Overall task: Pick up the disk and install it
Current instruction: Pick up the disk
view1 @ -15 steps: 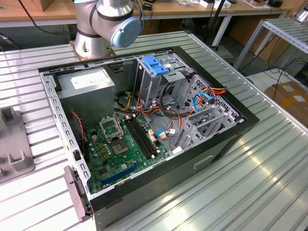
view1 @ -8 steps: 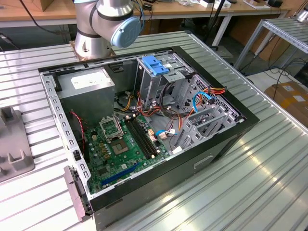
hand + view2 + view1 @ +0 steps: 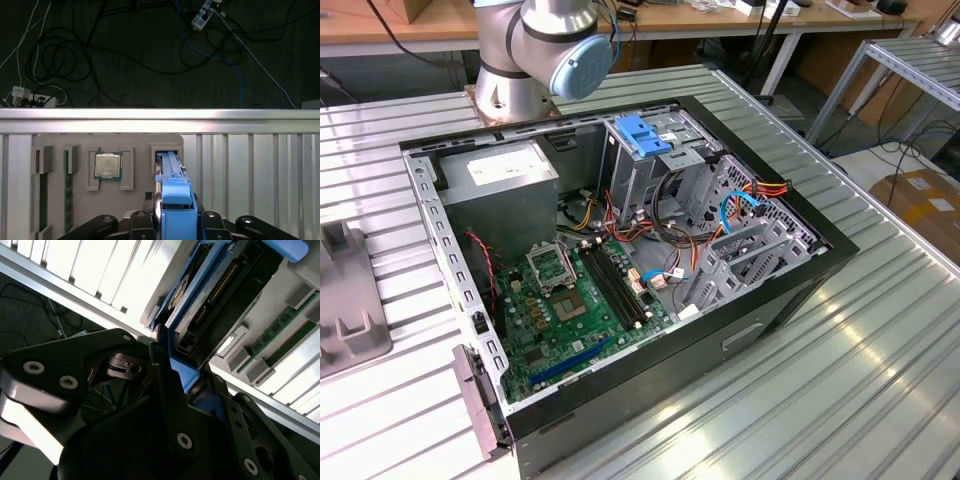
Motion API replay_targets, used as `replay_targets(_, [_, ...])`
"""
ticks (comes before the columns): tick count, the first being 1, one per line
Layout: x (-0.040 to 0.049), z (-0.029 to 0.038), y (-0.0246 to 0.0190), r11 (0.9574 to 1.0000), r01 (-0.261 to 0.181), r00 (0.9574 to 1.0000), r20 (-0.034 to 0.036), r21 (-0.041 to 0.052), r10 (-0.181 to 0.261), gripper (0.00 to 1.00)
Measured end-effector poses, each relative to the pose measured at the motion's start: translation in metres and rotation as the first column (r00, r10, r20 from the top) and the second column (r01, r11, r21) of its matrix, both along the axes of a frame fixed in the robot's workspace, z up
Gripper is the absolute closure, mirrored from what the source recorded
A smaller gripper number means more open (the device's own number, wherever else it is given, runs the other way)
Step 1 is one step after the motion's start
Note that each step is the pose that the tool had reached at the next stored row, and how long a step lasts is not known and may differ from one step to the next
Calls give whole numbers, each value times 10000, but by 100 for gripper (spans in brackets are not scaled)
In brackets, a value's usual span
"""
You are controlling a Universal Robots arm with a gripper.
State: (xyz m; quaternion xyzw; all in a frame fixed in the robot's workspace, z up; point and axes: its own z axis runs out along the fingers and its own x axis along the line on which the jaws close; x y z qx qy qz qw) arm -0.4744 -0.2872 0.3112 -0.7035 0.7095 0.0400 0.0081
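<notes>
The disk (image 3: 175,200) has bright blue rails against a pale grey tray (image 3: 140,142). The worktop (image 3: 880,340) is silver with ribbed stripes; the motherboard (image 3: 550,310) is green inside a black case (image 3: 670,385).

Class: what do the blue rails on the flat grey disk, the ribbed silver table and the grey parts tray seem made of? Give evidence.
Blue rails of the flat grey disk: likely moulded plastic; even colour, soft sheen, rounded edges.
Ribbed silver table: apparently aluminium; bright streaked reflections along straight grooves.
Grey parts tray: probably matt plastic, no glare; uncertain.
</notes>
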Motion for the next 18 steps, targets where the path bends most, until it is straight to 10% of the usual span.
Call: replay_targets(18, [0,285,0,9998,1,10000,1,199,-1,63])
